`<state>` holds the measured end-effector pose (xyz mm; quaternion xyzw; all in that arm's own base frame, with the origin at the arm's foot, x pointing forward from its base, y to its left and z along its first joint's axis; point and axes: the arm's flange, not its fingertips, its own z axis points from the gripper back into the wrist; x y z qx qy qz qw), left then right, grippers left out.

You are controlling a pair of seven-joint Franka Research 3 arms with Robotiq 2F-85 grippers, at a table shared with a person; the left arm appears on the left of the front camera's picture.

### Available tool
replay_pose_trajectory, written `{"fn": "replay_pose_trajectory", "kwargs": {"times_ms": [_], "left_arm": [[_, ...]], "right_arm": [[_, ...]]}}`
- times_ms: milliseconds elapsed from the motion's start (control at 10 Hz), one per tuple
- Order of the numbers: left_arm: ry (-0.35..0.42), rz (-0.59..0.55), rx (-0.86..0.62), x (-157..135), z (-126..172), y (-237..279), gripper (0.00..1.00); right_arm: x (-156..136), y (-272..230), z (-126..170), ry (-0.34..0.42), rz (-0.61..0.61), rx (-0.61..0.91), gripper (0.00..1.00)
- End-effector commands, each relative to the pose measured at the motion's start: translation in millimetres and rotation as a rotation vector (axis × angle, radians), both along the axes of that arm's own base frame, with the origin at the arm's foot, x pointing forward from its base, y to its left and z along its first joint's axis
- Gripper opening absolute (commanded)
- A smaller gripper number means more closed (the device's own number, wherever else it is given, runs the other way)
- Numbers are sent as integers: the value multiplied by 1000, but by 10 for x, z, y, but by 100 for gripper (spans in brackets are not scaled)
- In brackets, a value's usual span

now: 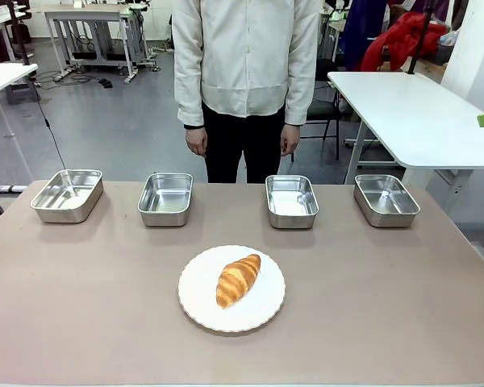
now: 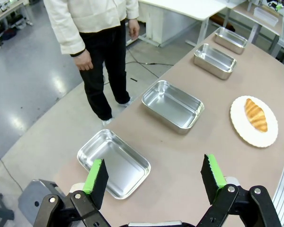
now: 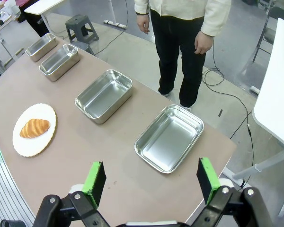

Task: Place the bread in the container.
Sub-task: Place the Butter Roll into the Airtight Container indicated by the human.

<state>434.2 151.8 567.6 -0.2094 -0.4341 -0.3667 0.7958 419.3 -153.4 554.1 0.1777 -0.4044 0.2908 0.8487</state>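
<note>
1. Front view: the bread (image 1: 238, 280) lies on a round white plate (image 1: 198, 302) at the near middle of the worktop (image 1: 81, 306).
2. Beyond it stand four steel trays in a row, apart from each other: far-left container (image 1: 64, 214), left-middle container (image 1: 164, 218), right-middle container (image 1: 292, 222), far-right container (image 1: 385, 219).
3. Left wrist view: the left jaws stand wide, gripping nothing, above the worktop near the far-left container.
4. Right wrist view: the right jaws stand wide, gripping nothing, near the far-right container.
5. A person (image 1: 246, 64) stands at the far edge, arms down.

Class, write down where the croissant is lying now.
In the front view the croissant lies on the round white plate in the middle of the table, nearer the robot than the row of four steel trays.
</note>
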Motion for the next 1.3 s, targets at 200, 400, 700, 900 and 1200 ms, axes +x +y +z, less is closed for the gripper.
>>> {"fn": "replay_pose_trajectory", "kwargs": {"times_ms": [200,400,700,900,1200], "left_arm": [[-10,3,-9,-13,21,-2,100],[-10,3,-9,-13,21,-2,100],[-10,3,-9,-13,21,-2,100],[-10,3,-9,-13,21,-2,100],[-10,3,-9,-13,21,-2,100]], "right_arm": [[2,-6,-10,-8,6,8,100],[2,-6,-10,-8,6,8,100],[2,-6,-10,-8,6,8,100],[2,-6,-10,-8,6,8,100],[2,-6,-10,-8,6,8,100]]}}
